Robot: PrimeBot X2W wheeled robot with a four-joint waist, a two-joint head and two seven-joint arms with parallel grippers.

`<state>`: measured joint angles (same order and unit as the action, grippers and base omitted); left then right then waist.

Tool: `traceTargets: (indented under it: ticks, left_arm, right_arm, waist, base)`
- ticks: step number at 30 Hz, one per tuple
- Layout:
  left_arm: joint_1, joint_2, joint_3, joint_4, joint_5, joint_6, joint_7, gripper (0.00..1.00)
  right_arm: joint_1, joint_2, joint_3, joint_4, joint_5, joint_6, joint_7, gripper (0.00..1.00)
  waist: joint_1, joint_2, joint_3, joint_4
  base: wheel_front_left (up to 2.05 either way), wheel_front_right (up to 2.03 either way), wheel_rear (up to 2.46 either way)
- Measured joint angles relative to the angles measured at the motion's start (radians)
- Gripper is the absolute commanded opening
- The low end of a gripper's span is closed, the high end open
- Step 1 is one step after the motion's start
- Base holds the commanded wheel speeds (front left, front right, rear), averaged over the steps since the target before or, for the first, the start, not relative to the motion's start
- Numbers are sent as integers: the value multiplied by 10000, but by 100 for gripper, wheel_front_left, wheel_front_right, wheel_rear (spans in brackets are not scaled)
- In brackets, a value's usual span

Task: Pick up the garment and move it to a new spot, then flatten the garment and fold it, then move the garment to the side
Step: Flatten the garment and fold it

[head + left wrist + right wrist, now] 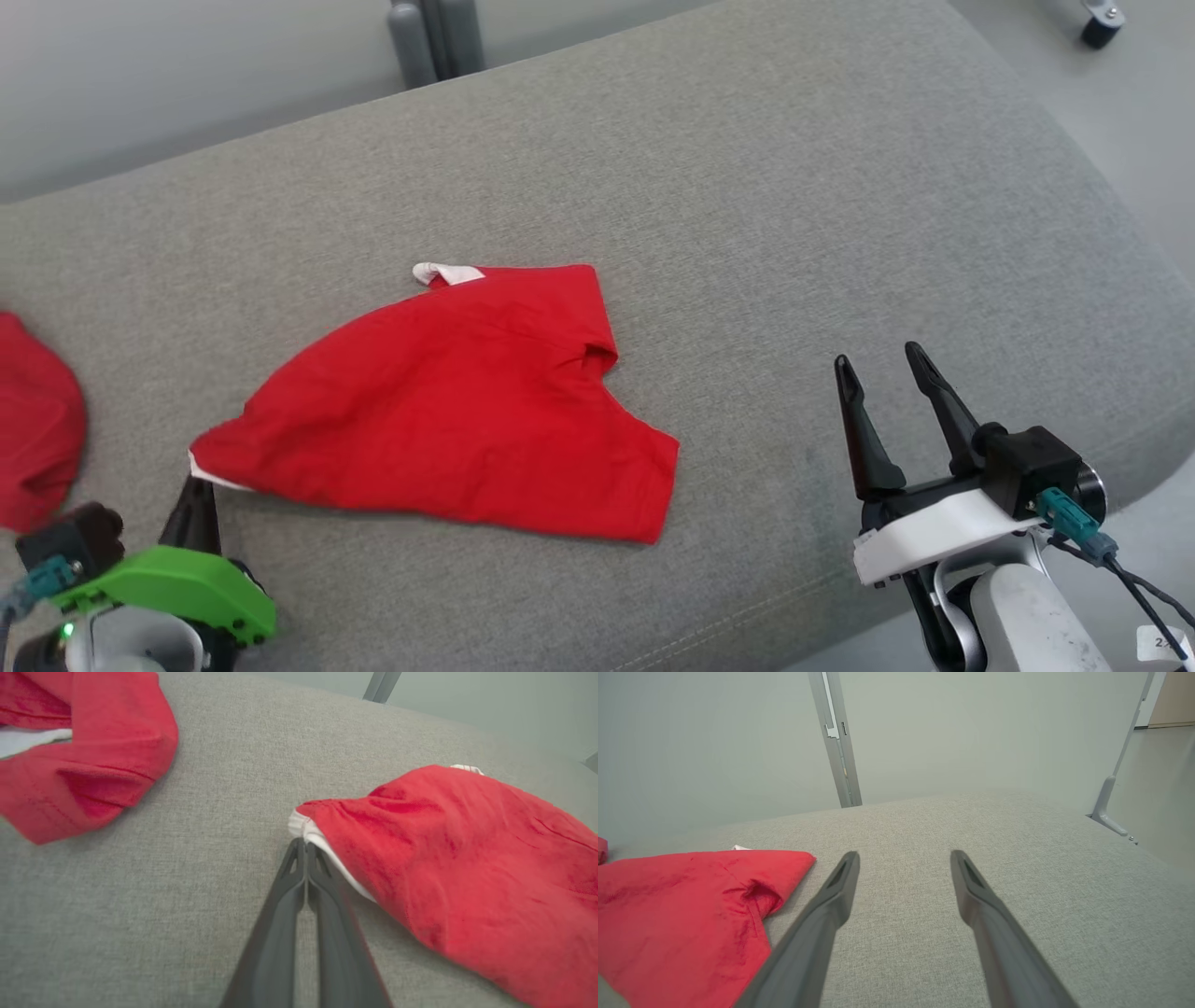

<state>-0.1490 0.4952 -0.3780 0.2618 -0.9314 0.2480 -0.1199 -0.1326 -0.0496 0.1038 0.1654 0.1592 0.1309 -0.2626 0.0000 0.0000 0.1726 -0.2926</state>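
Leaves only moving the seemingly folded garment aside, left gripper closed at its corner, right gripper spread wide, empty.

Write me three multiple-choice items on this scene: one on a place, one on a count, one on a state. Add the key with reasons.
1. Where do the left pincer tips sit?
A. At the white-edged corner of the red garment
B. On its far collar
C. Off the cushion, over the floor

2. How many red cloth pieces lie on the grey cushion?
A. One
B. Two
C. Three

3. How does the right pincer stand?
A. Shut on the garment
B. Shut, empty
C. Open, empty

Key: 1 A, the shut tips are at the white hem in the left wrist view. 2 B, the middle garment plus another red piece at the left edge. 3 C, its fingers are spread over bare cushion.
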Motion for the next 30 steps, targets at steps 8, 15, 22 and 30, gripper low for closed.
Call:
traceTargets:
  ticks: [8, 15, 22, 30]
  left_arm:
    - [1314, -704, 75, -272, -247, 173, -769, 0]
    - [1425, -924, -242, -364, -169, 163, -786, 100]
    - [1998, -828, -364, -989, -270, 399, -424, 100]
    - [2499, 328, -1018, -3068, 433, 867, 621, 100]
  right_arm:
    - [-1, -4, -180, -21, -395, -2, -2, 100]
    - [-25, 0, -242, -36, -479, 0, -2, 100]
    - [-34, 0, -357, -109, -483, 0, -2, 100]
    - [-13, -4, -575, -221, -483, 0, -2, 100]
  waist:
    - [0, 0, 117, 800]
    - [0, 0, 221, 1290]
    - [0, 0, 338, 1440]
    - [0, 0, 500, 1492]
  base:
    - [0, 0, 0]
    - [0, 0, 0]
    - [0, 0, 0]
    - [0, 0, 0]
